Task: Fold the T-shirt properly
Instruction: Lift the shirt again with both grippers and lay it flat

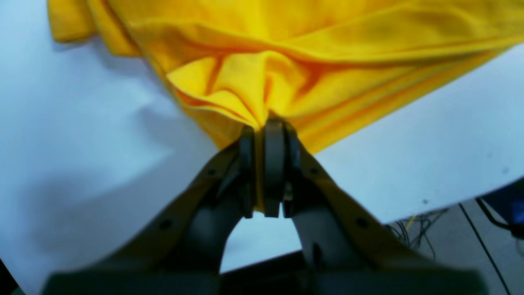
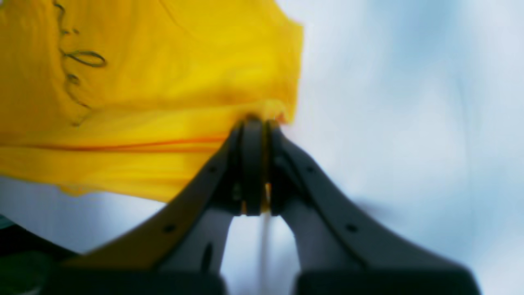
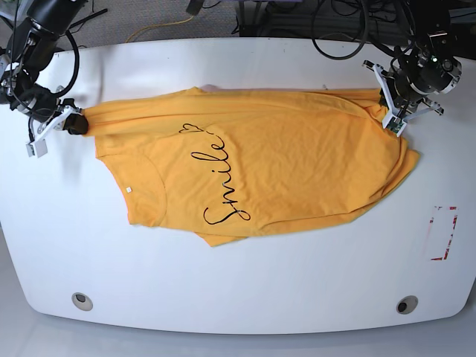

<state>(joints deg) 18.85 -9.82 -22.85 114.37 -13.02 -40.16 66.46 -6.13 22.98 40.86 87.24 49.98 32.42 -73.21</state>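
The orange-yellow T-shirt lies sideways on the white table, with black "Smile" script facing up, the neck toward the left and the hem toward the right. Its far edge is stretched between my two grippers. In the base view my right gripper is at the left, shut on the shirt's shoulder end. The right wrist view shows the right gripper pinching cloth. At the base view's right, my left gripper is shut on the hem corner. The left wrist view shows the left gripper clamping bunched folds.
A red-outlined rectangle is marked on the table at the right. Two round grommets sit near the front edge. Cables run behind the back edge. The table's edge and loose wires show below the left gripper.
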